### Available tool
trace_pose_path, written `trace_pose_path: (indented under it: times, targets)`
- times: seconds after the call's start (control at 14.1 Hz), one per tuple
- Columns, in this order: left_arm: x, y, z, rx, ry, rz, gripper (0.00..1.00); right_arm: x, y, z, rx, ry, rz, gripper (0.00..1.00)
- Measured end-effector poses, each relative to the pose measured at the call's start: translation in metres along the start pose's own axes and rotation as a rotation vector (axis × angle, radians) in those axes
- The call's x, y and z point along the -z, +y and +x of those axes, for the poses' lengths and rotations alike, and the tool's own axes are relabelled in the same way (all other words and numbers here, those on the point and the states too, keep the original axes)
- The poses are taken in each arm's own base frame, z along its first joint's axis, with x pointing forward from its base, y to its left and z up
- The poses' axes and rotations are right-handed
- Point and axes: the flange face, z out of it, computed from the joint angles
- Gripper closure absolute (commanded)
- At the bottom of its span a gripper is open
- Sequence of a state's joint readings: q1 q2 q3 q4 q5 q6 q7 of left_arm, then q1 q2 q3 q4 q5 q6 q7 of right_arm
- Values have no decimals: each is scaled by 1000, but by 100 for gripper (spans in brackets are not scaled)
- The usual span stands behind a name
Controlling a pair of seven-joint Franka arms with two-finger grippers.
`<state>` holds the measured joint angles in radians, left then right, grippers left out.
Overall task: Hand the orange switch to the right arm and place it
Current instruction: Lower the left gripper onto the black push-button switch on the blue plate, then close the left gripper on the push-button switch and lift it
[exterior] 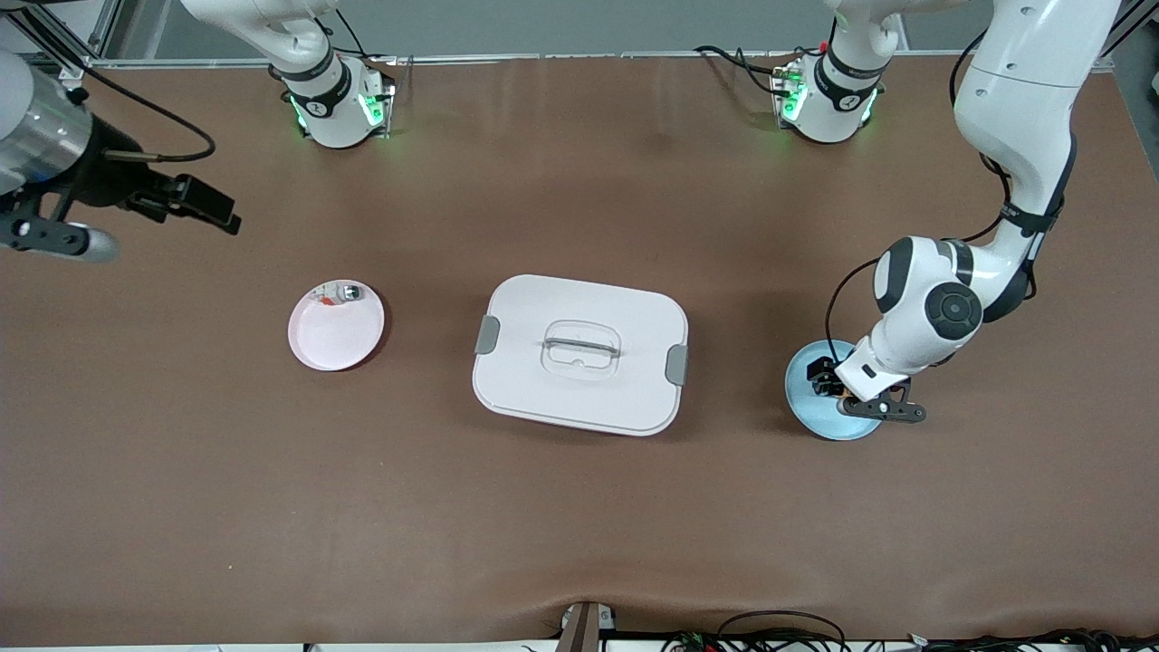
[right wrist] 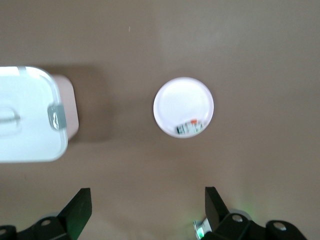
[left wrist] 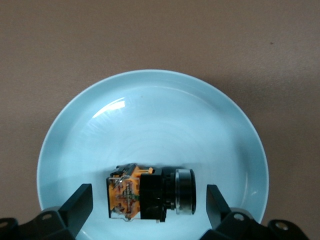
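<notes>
The orange switch (left wrist: 150,195) lies on its side on the light-blue plate (left wrist: 150,100), black barrel and silver ring at one end, tan-orange block at the other. My left gripper (left wrist: 149,200) is open and down at the plate, one finger (left wrist: 80,202) on each side of the switch with gaps to it. In the front view the left gripper (exterior: 828,380) covers most of the blue plate (exterior: 806,403) and hides the switch. My right gripper (exterior: 195,204) is open and empty, held high over the table at the right arm's end; its fingers (right wrist: 80,207) show in its wrist view.
A white lidded box (exterior: 579,353) with grey latches stands mid-table. A pink-white plate (exterior: 335,335) toward the right arm's end holds a small grey-white part with an orange bit (exterior: 342,293). Both also show in the right wrist view: the plate (right wrist: 182,100) and the box (right wrist: 25,120).
</notes>
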<state>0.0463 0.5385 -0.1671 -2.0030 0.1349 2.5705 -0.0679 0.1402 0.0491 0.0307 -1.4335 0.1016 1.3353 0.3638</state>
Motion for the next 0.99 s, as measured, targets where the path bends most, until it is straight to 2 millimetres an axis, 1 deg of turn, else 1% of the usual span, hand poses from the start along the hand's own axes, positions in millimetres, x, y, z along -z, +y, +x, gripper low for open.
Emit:
trace_pose_path:
  times: [0.14,0.21,0.35,0.42,0.5,0.64,0.71,0.78,0.85,0.99]
  targets:
    - [-8,0,-1,0,-5,-3,18,-5,-15,-22,38,-90,-8,0]
    - [-10,0,-2,0,-7,-4,35,-7,-20,-30,53,-131,-1,0]
    - [-12,1,-2,0,-8,-5,76,-9,-32,-39,83,-158,1,0]
    - [-11,0,-1,0,-7,-5,96,-9,-36,-40,85,-152,1,0]
    - [-11,1,-1,0,-6,-5,100,-8,-31,-35,66,-133,4,0]
    - [-9,2,1,-2,-2,-5,100,-2,-8,-19,12,-81,3,0]
    - [-4,2,4,-2,9,-4,100,2,4,-16,-7,-58,-29,0]
    - [4,2,8,-3,22,-2,100,12,12,-17,-21,-18,-71,0]
    - [17,3,13,-5,31,1,100,25,16,-21,-28,21,-87,0]
    - [49,8,22,-10,26,9,100,46,20,-32,-32,78,-93,0]
